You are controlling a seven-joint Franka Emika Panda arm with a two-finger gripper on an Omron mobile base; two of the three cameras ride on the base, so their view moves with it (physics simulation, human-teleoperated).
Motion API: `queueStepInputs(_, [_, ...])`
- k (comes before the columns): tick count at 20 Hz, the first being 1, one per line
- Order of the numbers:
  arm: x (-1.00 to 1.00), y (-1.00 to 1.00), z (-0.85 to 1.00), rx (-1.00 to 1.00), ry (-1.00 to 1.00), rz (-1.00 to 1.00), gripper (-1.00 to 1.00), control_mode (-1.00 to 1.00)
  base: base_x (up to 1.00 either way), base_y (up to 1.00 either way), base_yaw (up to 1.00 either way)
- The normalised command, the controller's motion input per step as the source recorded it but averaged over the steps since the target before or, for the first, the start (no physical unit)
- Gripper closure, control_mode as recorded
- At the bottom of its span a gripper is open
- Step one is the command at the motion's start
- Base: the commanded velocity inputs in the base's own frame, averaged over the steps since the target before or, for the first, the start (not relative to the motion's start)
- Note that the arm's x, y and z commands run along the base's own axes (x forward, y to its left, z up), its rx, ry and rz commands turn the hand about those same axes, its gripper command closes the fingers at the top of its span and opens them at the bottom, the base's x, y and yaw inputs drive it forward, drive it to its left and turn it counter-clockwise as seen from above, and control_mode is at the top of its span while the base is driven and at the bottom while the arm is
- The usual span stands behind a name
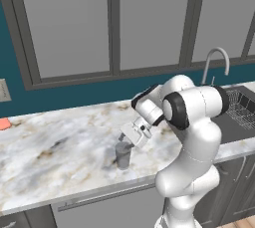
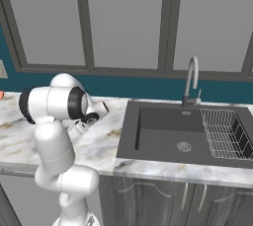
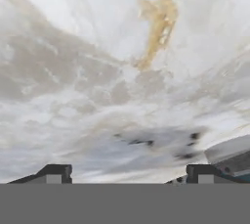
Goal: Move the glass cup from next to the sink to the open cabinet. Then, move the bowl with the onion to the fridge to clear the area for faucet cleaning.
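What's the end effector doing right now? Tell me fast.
End effector: open, its fingertips wide apart, just above the glass cup on the marble counter, holding nothing.

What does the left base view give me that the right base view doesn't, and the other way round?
Left base view: the glass cup upright on the marble counter, with the gripper just above it, and more of the orange object at the far left edge. Right base view: the whole sink basin with its round drain and the wire rack laid out fully. Both share the faucet, the counter, part of the rack and the closed grey wall cabinets.
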Motion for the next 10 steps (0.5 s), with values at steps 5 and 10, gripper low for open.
queueStepInputs(5, [-0.24,-0.20,0.06,0.03,-0.09,0.00,-1.00,-1.00,0.00,0.00,0.00])
queueStepInputs(10, [-0.12,-0.14,0.03,0.03,-0.02,0.05,-1.00,-1.00,0.00,0.00,0.00])
